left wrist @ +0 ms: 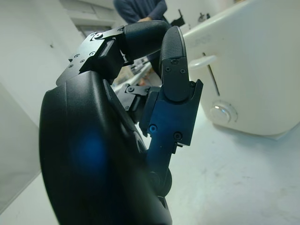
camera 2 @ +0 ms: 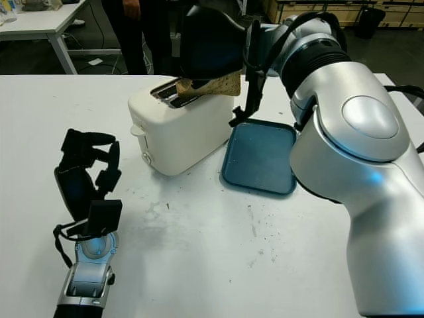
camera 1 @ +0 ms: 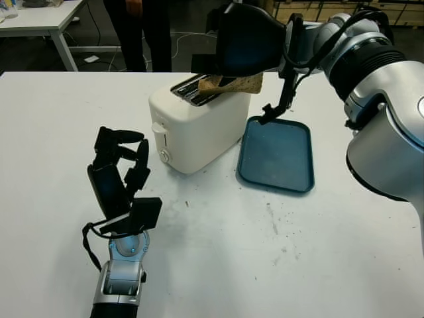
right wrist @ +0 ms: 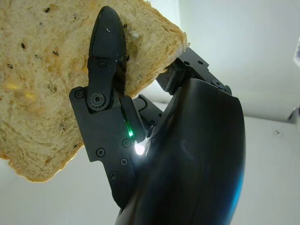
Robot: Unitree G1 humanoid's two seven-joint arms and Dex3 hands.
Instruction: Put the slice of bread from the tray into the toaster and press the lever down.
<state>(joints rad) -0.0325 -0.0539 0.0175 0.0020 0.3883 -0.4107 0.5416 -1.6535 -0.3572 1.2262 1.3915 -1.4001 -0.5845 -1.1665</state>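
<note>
White worktop [camera 1: 218, 265] up front, speckled with dark crumbs, and a person [camera 1: 142, 30] in dark clothes standing behind it near another table [camera 1: 40, 20]. Over the white toaster [camera 1: 192, 126] hangs the right hand [camera 1: 242, 46], its fingers [right wrist: 107, 51] clamped on the slice of bread [camera 1: 235, 83], one black finger pressed flat across the seeded face of the crumb. The slice sits just above the toaster's slots at the end nearest the tray, tilted, not down in a slot. The blue tray [camera 1: 278, 154] lies bare just beside the toaster. The lever [camera 1: 158, 128] on the toaster's near end is up. Down on the near side, the left hand [camera 1: 119, 175] stands upright above the worktop, its fingers [left wrist: 176, 70] curled in, gripping nothing, close to the toaster's lever end.
</note>
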